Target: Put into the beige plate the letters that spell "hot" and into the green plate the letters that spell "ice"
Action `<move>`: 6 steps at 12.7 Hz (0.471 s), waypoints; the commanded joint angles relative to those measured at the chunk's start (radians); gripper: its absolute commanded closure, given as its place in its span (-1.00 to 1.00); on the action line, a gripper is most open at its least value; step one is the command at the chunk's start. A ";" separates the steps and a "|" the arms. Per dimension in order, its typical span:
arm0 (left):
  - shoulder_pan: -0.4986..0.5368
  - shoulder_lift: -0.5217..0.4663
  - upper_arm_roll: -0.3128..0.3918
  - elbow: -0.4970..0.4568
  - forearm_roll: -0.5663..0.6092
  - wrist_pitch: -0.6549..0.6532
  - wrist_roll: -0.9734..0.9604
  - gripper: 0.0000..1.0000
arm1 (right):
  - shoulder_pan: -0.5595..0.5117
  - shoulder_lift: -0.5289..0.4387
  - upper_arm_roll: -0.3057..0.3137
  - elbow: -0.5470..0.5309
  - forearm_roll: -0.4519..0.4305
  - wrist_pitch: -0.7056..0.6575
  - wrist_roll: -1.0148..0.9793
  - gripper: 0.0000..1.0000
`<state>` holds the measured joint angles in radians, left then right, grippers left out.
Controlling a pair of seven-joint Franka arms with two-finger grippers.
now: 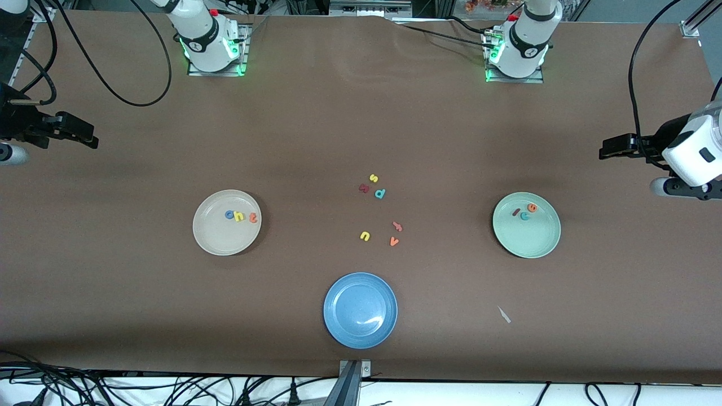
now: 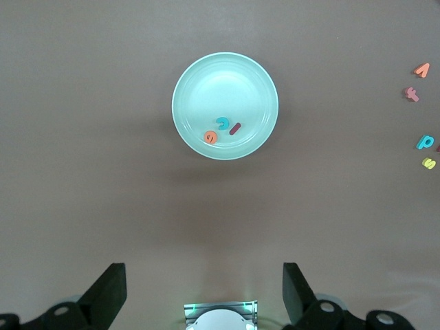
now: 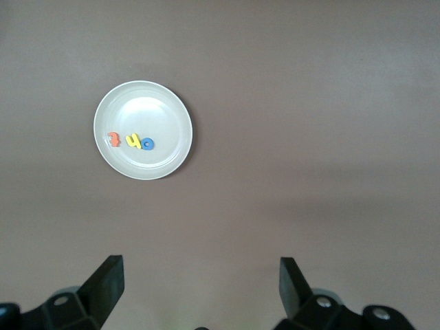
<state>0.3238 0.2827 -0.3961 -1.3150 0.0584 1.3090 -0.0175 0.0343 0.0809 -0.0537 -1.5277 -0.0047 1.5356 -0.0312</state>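
The beige plate (image 1: 214, 243) lies toward the right arm's end of the table. In it sit the blue "o" (image 1: 229, 214), yellow "h" (image 1: 239, 216) and orange "t" (image 1: 252, 217). The green plate (image 1: 533, 239) lies toward the left arm's end and holds the dark red "i" (image 1: 516, 212), teal "c" (image 1: 524, 216) and orange "e" (image 1: 532, 207). My left gripper (image 1: 606, 148) hangs open and empty at its table end, high over the brown table. My right gripper (image 1: 90, 138) hangs open and empty at the other end. The left wrist view shows the green plate (image 2: 206, 89), the right wrist view the beige plate (image 3: 151, 103).
A blue plate (image 1: 361, 330) with nothing in it lies nearest the front camera. Loose letters lie mid-table: yellow "s" (image 1: 373, 178), a dark red letter (image 1: 364, 188), teal "p" (image 1: 380, 193), yellow "u" (image 1: 365, 235), a pink-orange letter (image 1: 397, 226), orange "v" (image 1: 394, 241). A white scrap (image 1: 503, 314) lies nearer the camera.
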 commanded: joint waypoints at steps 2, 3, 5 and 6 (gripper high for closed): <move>0.006 -0.011 -0.001 0.011 -0.026 -0.013 0.019 -1.00 | -0.004 0.010 0.003 0.026 0.003 -0.009 0.001 -1.00; 0.006 -0.010 -0.001 0.011 -0.026 -0.013 0.019 -1.00 | -0.004 0.010 0.002 0.026 0.003 -0.011 0.001 -1.00; 0.006 -0.010 -0.001 0.011 -0.026 -0.013 0.019 -1.00 | -0.004 0.010 0.002 0.026 0.003 -0.011 0.001 -1.00; 0.006 -0.010 -0.001 0.011 -0.026 -0.013 0.019 -1.00 | -0.004 0.010 0.002 0.026 0.003 -0.014 0.001 -1.00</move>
<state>0.3238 0.2826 -0.3961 -1.3149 0.0584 1.3090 -0.0174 0.0343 0.0811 -0.0537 -1.5277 -0.0047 1.5356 -0.0312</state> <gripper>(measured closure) 0.000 0.000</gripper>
